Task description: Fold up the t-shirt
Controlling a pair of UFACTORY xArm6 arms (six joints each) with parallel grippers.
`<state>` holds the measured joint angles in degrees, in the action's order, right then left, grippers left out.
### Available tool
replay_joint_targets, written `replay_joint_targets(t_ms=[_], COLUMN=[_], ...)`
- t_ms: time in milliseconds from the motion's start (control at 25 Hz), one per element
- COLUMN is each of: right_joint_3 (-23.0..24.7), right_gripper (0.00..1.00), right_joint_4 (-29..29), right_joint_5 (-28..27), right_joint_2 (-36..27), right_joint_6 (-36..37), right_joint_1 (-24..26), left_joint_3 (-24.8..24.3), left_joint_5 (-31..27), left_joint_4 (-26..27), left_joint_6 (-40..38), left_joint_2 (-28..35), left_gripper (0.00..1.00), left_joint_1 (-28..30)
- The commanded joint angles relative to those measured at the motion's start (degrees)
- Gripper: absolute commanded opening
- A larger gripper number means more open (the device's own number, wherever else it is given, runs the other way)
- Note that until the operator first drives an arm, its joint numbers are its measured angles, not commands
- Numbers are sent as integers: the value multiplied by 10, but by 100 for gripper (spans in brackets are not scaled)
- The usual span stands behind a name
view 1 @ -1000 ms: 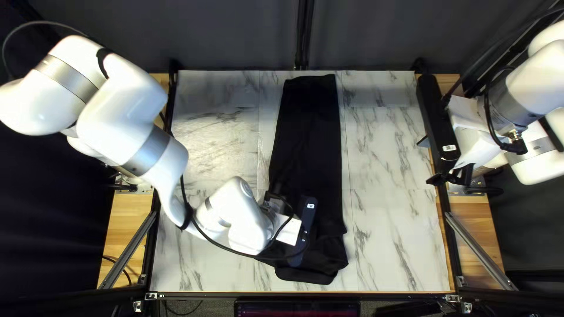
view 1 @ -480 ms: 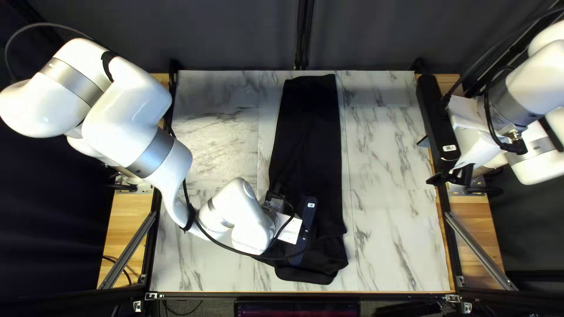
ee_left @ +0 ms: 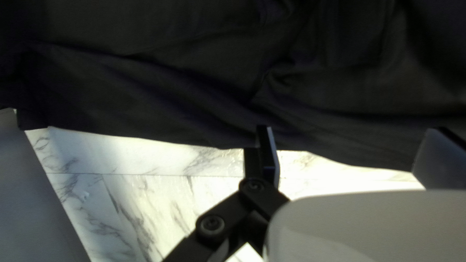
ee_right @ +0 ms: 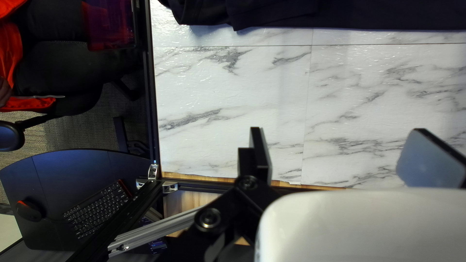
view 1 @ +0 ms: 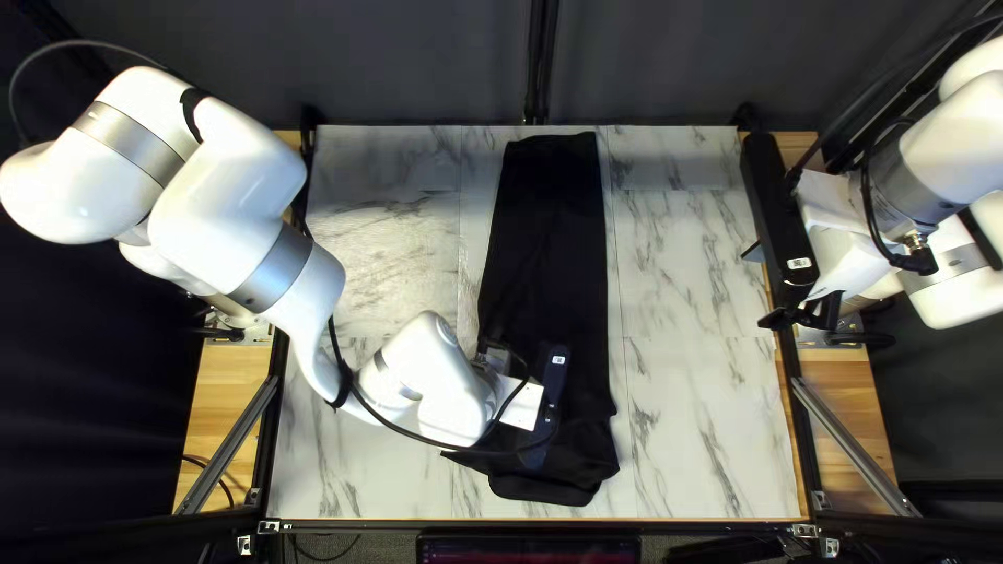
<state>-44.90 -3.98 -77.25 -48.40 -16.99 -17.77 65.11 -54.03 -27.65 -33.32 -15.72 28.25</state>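
A black t-shirt (view 1: 549,251) lies as a long narrow strip down the middle of the table in the top left view, its near end wider and wrinkled. Over that near part is my left gripper (view 1: 541,418), whose fingertips are hidden there. In the left wrist view my left gripper (ee_left: 347,150) stands open above the shirt's edge, with the shirt (ee_left: 194,82) ahead of it. My right gripper (view 1: 789,315) is at the table's right edge. In the right wrist view my right gripper (ee_right: 335,150) is open over bare table, apart from the shirt (ee_right: 291,12).
The marble-patterned table (view 1: 700,261) shows bare on both sides of the shirt. My left arm (view 1: 251,219) reaches across its left part. Beyond the near edge, the right wrist view shows a seated person in red (ee_right: 9,53) and a keyboard (ee_right: 97,208).
My left gripper has shifted slightly toward the table's far edge and a little to the right. The shirt looks the same, and the right arm has stayed put.
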Motion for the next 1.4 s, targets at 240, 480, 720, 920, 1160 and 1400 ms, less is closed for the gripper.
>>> replay_joint_targets(t_ms=[240, 480, 720, 920, 1160, 1400], right_joint_3=[0, 0, 0, 0, 0, 0], right_gripper=[100, 100, 100, 100, 100, 100], right_joint_4=[0, 0, 0, 0, 0, 0], right_joint_5=[0, 0, 0, 0, 0, 0], right_joint_2=[0, 0, 0, 0, 0, 0], right_joint_6=[0, 0, 0, 0, 0, 0], right_joint_1=[0, 0, 0, 0, 0, 0], left_joint_3=[51, 64, 67, 78, 106, 123], left_joint_5=[27, 61, 63, 61, 38, -3], left_joint_4=[52, 70, 85, 96, 110, 105], left_joint_6=[-4, 18, 40, 56, 78, 81], left_joint_2=[-45, -77, -85, -95, -103, -84], left_gripper=[100, 98, 0, 0, 0, 0], left_joint_1=[23, 7, -2, -11, -13, -3])
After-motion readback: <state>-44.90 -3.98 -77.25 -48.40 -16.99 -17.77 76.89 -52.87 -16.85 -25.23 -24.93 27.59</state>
